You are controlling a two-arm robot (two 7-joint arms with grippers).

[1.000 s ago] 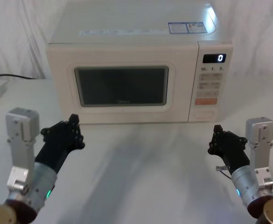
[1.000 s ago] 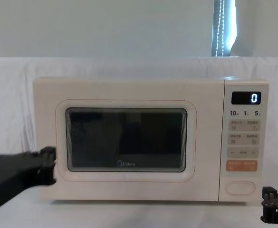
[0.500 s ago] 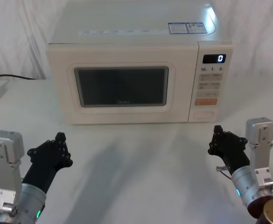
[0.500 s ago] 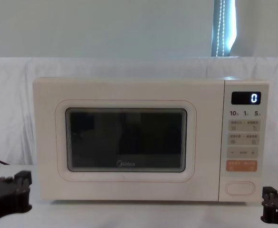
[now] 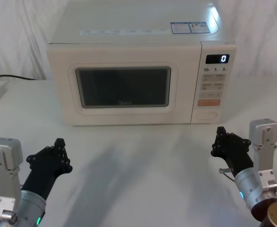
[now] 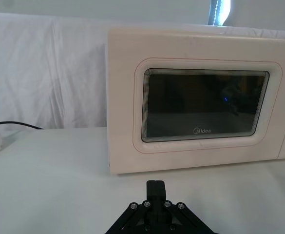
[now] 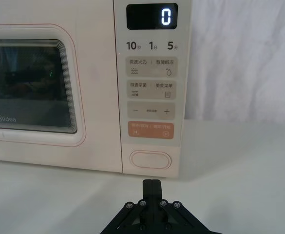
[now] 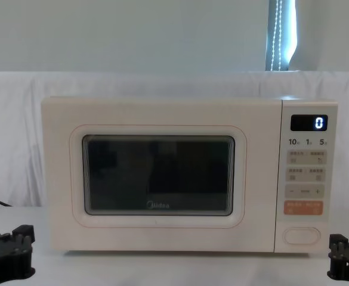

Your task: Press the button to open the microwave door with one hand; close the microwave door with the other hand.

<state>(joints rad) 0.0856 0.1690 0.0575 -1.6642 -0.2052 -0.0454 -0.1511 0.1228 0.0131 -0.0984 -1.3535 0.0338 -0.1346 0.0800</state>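
Since a second ago the left tool [image 5: 58, 147] has drawn back from the lower left corner of the microwave [image 5: 129, 28] and now hovers low over the worktop [image 5: 143, 161], well in front of that corner and apart from it. Most of that retreat came in the first half second; lately it has only drifted slightly. Its fingers look pressed together to a single tip in the left wrist view, pinching nothing.

Right tool [image 5: 222, 140] has not shifted. It hangs in front of the microwave's right end, below the panel [image 7: 151, 87], short of touching it, with its fingers likewise drawn together and empty.

On the microwave, the door [image 5: 124, 85] sits flush with the front, fully shut, and the display [image 7: 152, 16] reads 0. The button [image 7: 150, 160] lies at the bottom of the panel, under the orange key [image 7: 151, 130], and the right tool's tip is lined up just beneath it in the right wrist view.

Judging from the shut door and both tools standing off, either the whole cycle is done or none of it has begun; these views alone cannot settle which. If work remains, the button press comes first, then the push to close
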